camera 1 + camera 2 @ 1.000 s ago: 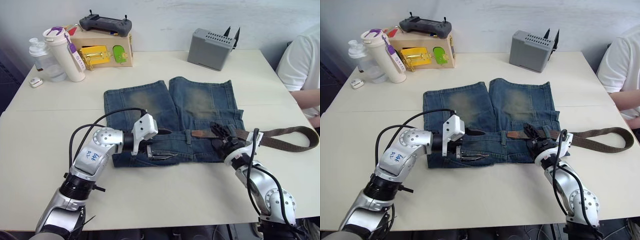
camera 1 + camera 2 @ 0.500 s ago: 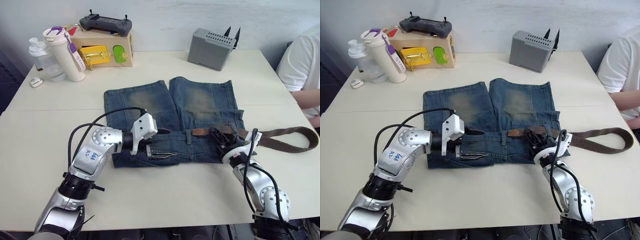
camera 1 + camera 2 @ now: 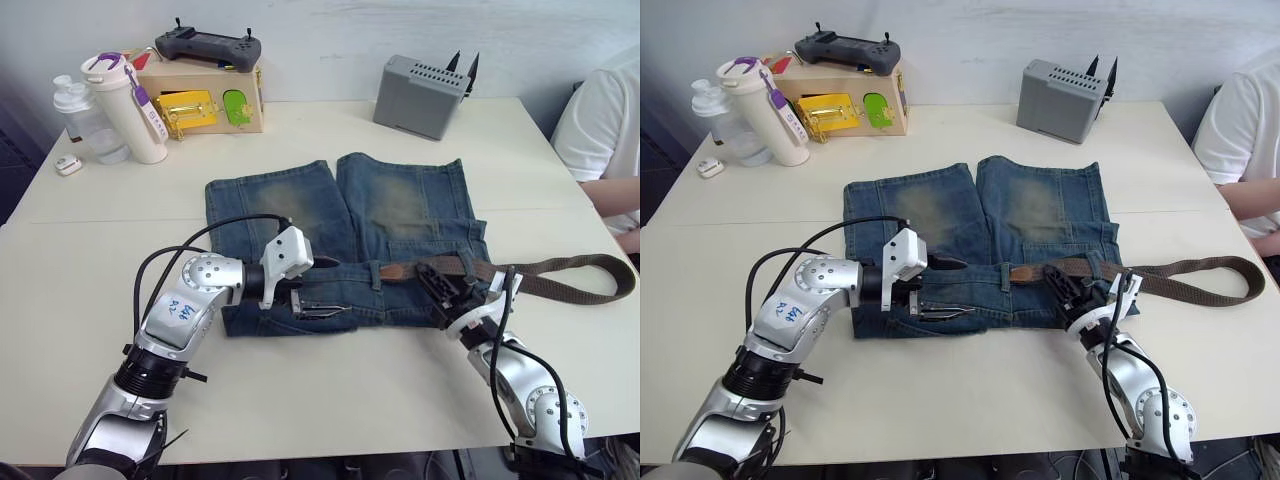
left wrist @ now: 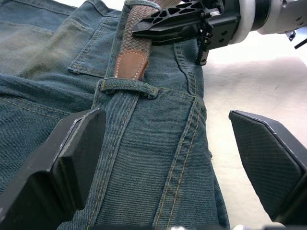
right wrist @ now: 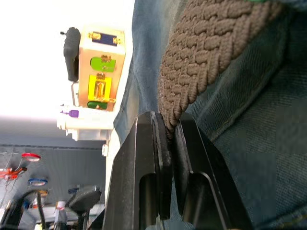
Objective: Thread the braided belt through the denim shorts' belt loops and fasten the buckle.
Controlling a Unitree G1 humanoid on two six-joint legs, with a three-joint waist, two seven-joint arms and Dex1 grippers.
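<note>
The denim shorts (image 3: pixel 300 205) lie flat on the table, waistband toward me. The braided belt (image 3: pixel 560 272) runs from a fold at the right along the waistband, and its tan tip (image 4: pixel 130 64) stops just short of a belt loop (image 4: pixel 128 86) near the middle. My right gripper (image 3: pixel 437 281) is shut on the belt a little behind the tip; the right wrist view shows the weave (image 5: pixel 206 57) pinched between the fingers (image 5: pixel 153 158). Over the waistband's left half my left gripper (image 3: pixel 328 288) stands open, facing the tip and holding nothing. The buckle is out of view.
At the back stand a grey box (image 3: pixel 420 95), a wooden latch box (image 3: pixel 205 100) with a controller on top, and bottles (image 3: pixel 125 105). A small white item (image 3: pixel 68 165) lies at the far left. A person in a white shirt (image 3: pixel 610 130) sits at the table's right.
My right gripper, open over the belt a second ago, has shut on it. The belt's tip has not moved along the waistband. The left arm has stayed put.
</note>
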